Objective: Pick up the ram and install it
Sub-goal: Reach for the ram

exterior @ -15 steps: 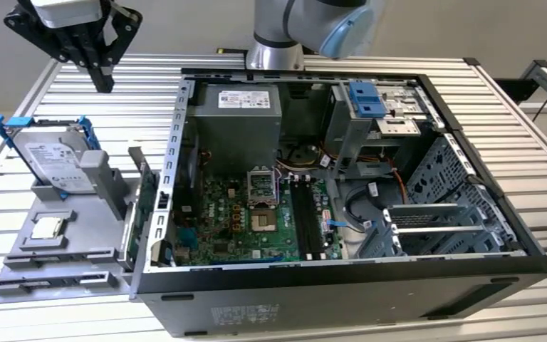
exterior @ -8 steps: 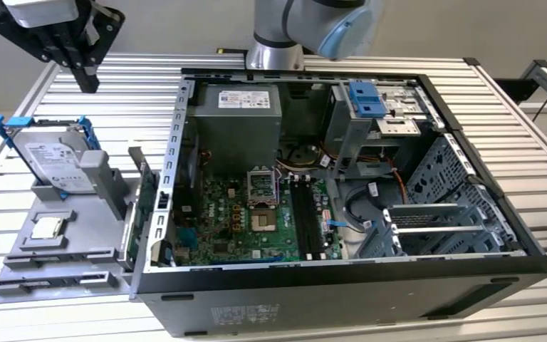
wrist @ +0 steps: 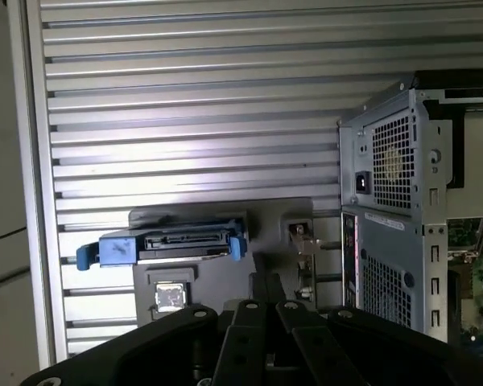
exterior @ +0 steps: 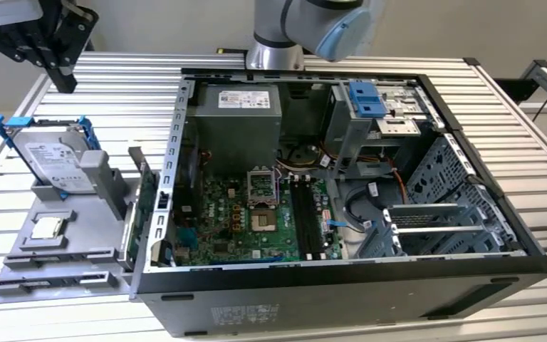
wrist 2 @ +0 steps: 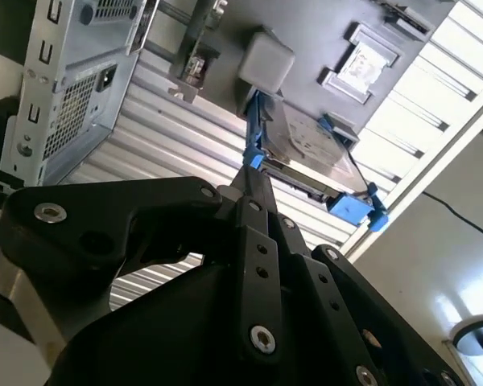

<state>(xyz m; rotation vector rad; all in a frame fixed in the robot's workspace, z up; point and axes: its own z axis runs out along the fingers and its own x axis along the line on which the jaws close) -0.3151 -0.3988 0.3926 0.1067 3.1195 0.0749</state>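
My gripper [exterior: 63,84] hangs high over the table at the exterior view's far left, behind the grey parts tray [exterior: 74,242], its black fingers [wrist 2: 255,186] drawn together with nothing between them. The ram [exterior: 145,217] sits in the two long, low grey holders at the tray's front, well below the gripper. In the first wrist view the gripper [wrist: 266,283] looks down on the tray [wrist: 225,273]. The black memory slots [exterior: 303,214] lie on the green motherboard inside the open case.
A silver hard drive in a blue frame [exterior: 53,158] leans on the tray, with a small square processor chip [exterior: 45,227] in front of it. The open computer case [exterior: 350,178] fills the table's middle. The arm's base [exterior: 275,43] stands behind the case.
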